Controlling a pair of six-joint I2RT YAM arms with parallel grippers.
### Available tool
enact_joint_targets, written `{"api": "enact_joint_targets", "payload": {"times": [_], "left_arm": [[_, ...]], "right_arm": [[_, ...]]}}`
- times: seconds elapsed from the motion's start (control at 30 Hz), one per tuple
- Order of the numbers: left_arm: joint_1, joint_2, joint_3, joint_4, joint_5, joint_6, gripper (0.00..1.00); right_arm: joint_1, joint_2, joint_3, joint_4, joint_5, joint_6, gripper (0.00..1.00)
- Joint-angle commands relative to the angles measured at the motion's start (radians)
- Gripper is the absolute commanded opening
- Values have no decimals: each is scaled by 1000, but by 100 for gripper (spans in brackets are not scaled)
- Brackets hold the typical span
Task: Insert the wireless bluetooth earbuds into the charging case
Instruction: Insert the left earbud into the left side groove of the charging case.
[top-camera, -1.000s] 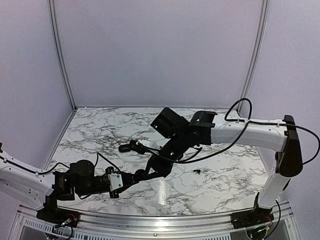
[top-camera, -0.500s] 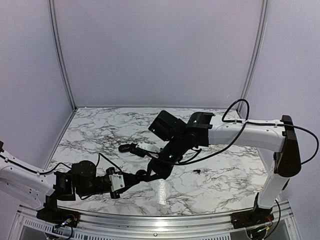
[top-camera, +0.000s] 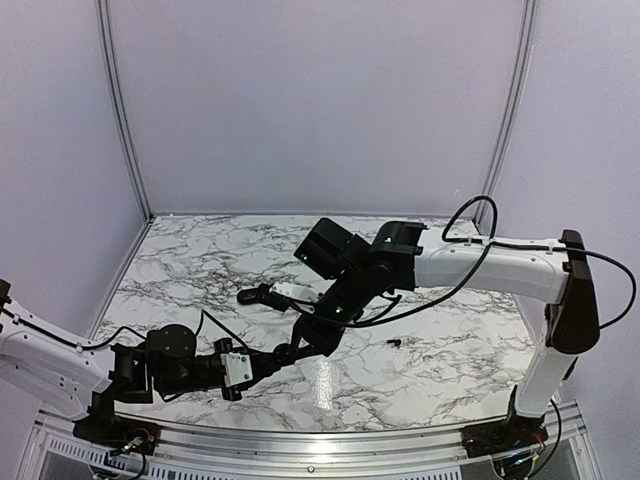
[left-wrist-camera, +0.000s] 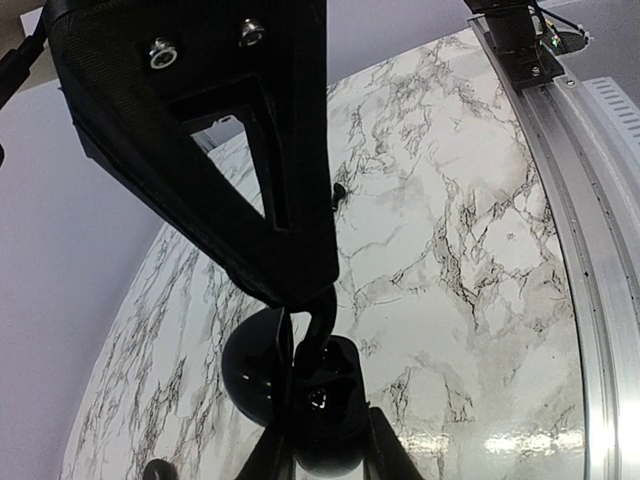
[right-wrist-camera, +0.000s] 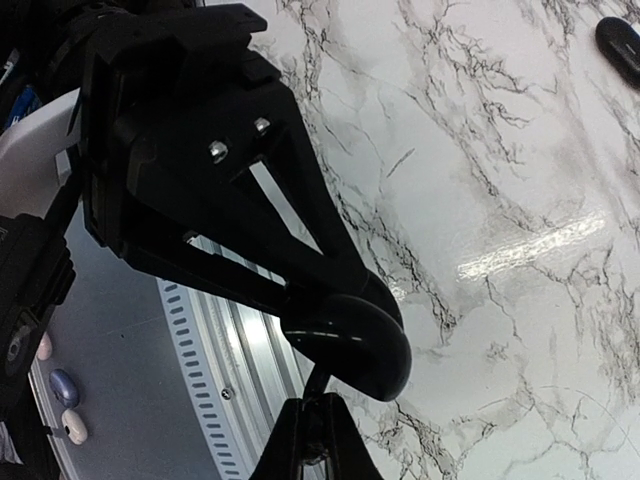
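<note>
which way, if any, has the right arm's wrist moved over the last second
Yes: the right arm's wrist has shifted slightly left in the top view, judged against the loose earbud, which stayed put.

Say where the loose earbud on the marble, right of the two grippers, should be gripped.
Come straight down on the earbud, jaws closing across its short width: it lies flat on the marble table, long axis left to right in the top view. Which end is the stem is too small to tell.
</note>
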Motion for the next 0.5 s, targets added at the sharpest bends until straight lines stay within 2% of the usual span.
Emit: {"api": "enact_joint_targets", "payload": {"times": [0.0, 0.47], "left_arm": [[-6, 11, 37, 0, -14, 6, 0], [-6, 16, 38, 1, -17, 1, 0]], "right_arm": [[10, 16, 36, -7, -10, 4, 4], [15, 22, 5, -5, -15, 0, 2]]}}
